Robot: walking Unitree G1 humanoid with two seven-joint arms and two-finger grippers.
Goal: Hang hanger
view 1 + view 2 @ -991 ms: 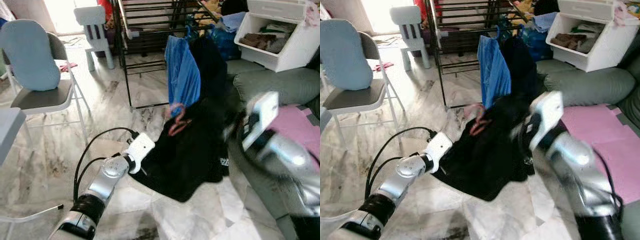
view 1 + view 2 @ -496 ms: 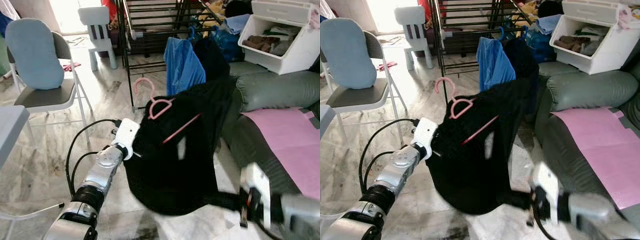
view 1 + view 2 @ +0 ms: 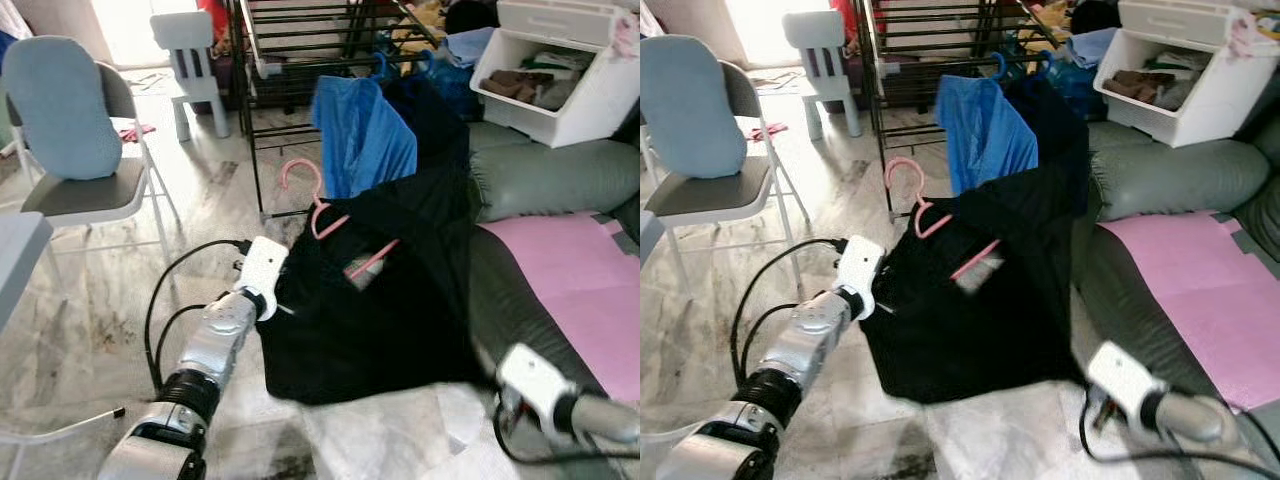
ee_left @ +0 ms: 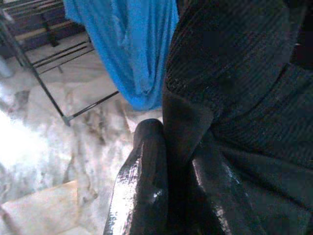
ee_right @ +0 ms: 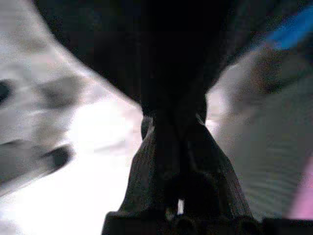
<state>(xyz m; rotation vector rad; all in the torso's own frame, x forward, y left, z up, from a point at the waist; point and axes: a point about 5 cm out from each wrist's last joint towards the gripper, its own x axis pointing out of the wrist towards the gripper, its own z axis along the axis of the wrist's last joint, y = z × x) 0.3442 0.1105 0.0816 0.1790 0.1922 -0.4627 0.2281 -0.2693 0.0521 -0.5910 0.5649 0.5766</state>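
Left gripper first: its two black fingers are pinched tight on a fold of the black garment, cloth squeezed right between the jaws. Just past the fingertips hangs a blue garment, and behind that the thin black bars of the drying rack. Right gripper, low down on the other side: fingers clamped on the black cloth's lower edge, though the wrist view is blurred. Between the two grippers the black garment is stretched out above the marble floor. The pink hanger sits in its neck, hook sticking up free, just short of the rack. Beyond the right gripper lie the grey sofa and a pink mat.
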